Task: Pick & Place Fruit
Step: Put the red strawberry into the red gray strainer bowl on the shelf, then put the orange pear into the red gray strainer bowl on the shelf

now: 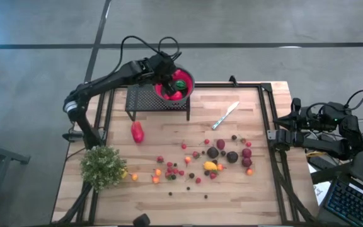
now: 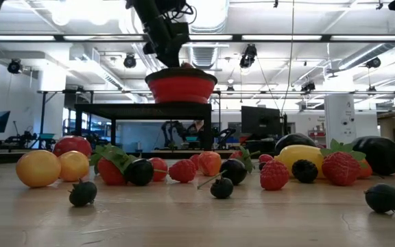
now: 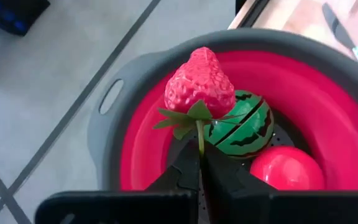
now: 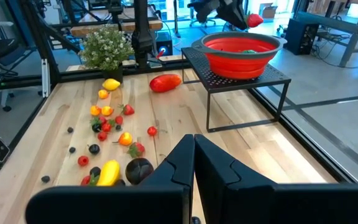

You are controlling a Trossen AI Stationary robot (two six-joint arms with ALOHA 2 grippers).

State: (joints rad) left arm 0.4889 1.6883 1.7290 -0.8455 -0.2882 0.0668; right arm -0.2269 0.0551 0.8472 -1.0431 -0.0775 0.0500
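Left gripper over red bowl on black rack, fruit scattered on table, knife, plant, right gripper at table edge.

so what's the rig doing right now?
The left end effector is shut on the stem of a toy strawberry, holding it over the red colander on the black rack. A watermelon piece and a red ball already lie inside. Most of the fruit is scattered on the table. The right end effector is shut, parked at the table's right edge.
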